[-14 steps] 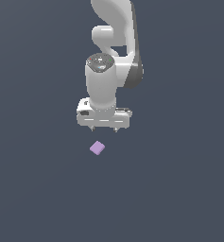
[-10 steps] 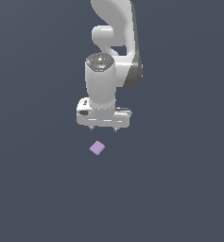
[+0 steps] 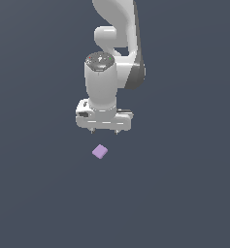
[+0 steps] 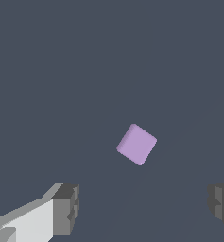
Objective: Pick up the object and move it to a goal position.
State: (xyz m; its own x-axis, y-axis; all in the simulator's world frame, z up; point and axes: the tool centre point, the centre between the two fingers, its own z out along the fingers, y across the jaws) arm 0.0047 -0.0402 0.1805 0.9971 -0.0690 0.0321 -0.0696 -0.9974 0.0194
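We see a white arm (image 3: 117, 29) with smooth, rounded links and a dark grey part at its side. The wrist cylinder has a grey cap on top with small red and green marks. The gripper (image 3: 104, 131) has a wide, flat white body. Its fingers (image 4: 66, 209) are white with blocky dark grey pads.

A flat, matte, dark slate-blue ground surface (image 3: 184, 193), filling the exterior view from left to right and from near to far, plain and even in tone. Same surface in the wrist view (image 4: 61, 71); faint darker streaks there, possibly shadows, too dim to tell.
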